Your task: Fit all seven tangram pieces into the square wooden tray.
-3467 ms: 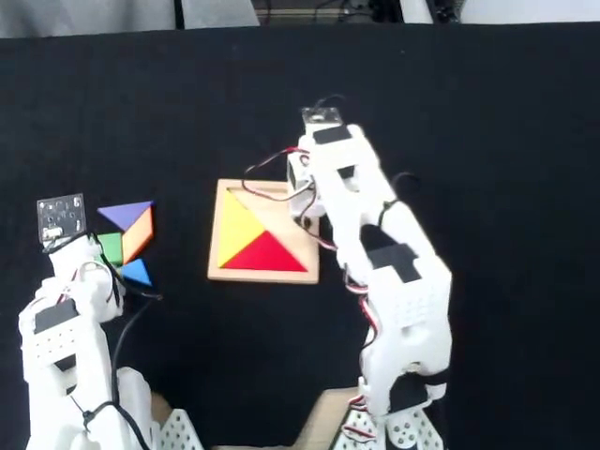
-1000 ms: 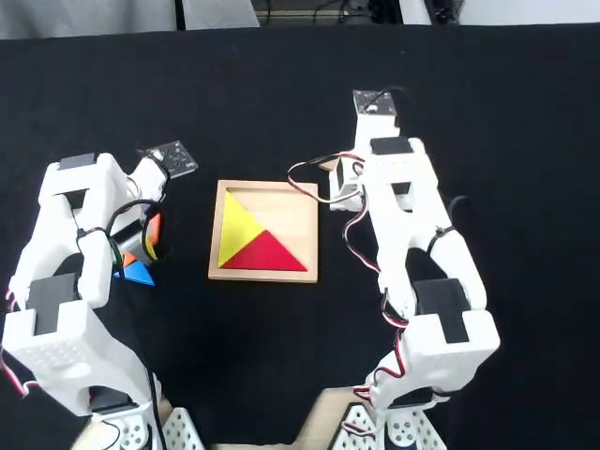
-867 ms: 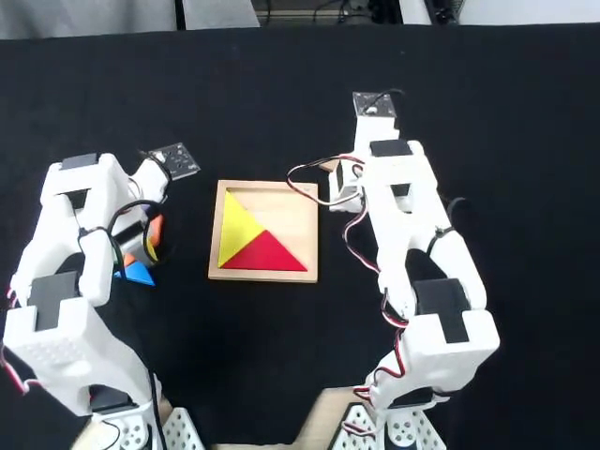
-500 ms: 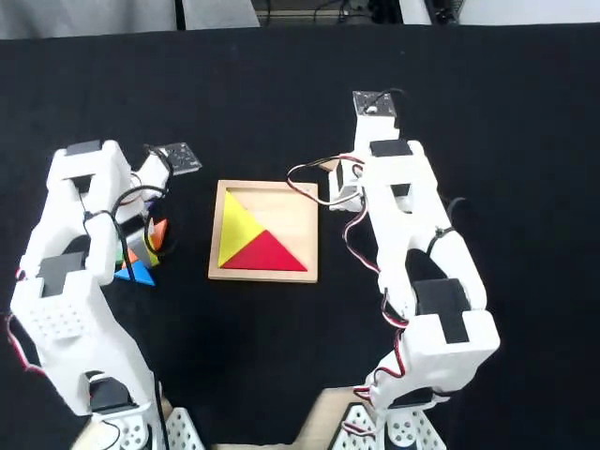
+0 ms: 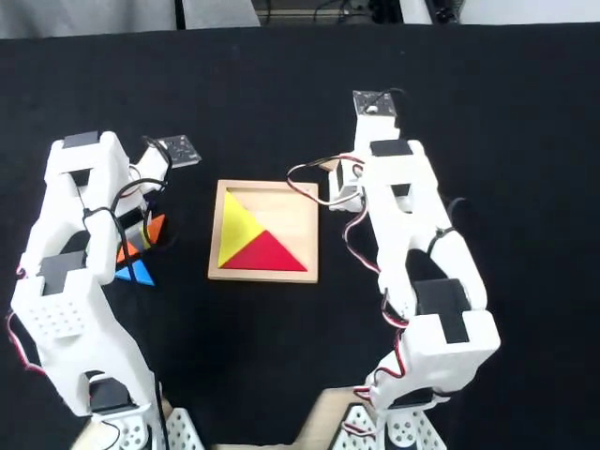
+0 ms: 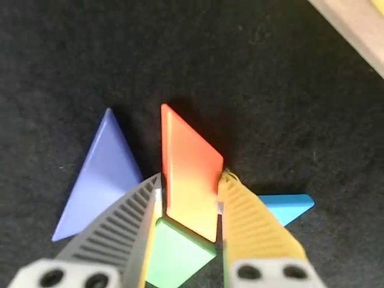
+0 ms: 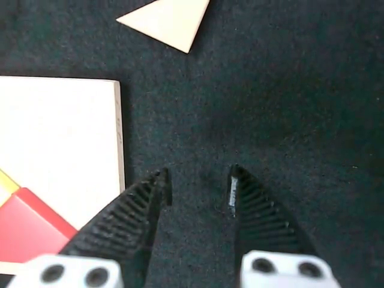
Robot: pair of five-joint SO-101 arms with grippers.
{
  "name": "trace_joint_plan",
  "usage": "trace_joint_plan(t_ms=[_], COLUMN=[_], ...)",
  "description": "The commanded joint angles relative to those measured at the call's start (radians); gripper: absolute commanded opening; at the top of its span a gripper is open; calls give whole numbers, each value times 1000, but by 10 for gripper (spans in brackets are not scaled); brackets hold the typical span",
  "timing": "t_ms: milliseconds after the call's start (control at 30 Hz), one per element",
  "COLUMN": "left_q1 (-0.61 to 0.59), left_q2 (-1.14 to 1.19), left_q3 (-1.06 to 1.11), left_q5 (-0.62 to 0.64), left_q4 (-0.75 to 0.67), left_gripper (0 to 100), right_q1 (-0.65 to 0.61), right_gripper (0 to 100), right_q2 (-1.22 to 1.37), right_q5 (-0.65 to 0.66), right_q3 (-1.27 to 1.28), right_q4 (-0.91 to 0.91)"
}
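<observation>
Overhead view of a black desk (image 5: 469, 112) with two white robot arms and a square wooden tray (image 5: 298, 208) between them. Two large pieces lie in the tray: a yellow triangle (image 5: 235, 228) along its left side and a red triangle (image 5: 269, 252) along its near side, touching along one slanted edge. The remaining tray floor is bare wood.

Left of the tray, apart from it, a cluster of loose pieces sits on the desk under the left arm. The left end effector (image 6: 191, 179) pinches an orange parallelogram (image 6: 192, 162), one finger against each long edge. Beside it lie a purple triangle (image 6: 99, 177), a green square (image 6: 178, 257) and a blue triangle (image 6: 288, 206).

The right end effector (image 7: 197, 186) hangs over bare desk just beside the tray's right edge, its fingers spread with nothing between them. A pale triangle (image 7: 168, 18) lies on the desk just past the tray's far right corner.
</observation>
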Motion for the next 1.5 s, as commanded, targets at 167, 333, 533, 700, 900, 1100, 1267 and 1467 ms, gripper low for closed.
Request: trace_joint_plan(t_ms=[167,333,533,700,900,1100,1267,1467], left_q1=[73,87,76,79,77,81,113,208], left_q2=[-9,-9,-9,-9,-9,-9,-23,-23], left_q3=[36,67,70,68,70,71,-2,-298], left_q5=[-23,-14,72,57,-2,-23,-17,207], left_q4=[-6,-72,-117,-140,-135,-112,49,370], left_gripper=[113,117,215,216,137,28,30,30], right_q1=[14,18,18,18,18,18,18,46], right_gripper=[165,165,165,165,165,165,165,165], right_q2=[-61,-61,-61,-61,-61,-61,-61,-70], right_q5=[8,8,8,9,9,9,9,9], right_q3=[-5,-5,-5,-5,-5,-5,-5,-7], right_q4=[-15,-14,-12,-12,-14,-14,-14,-12])
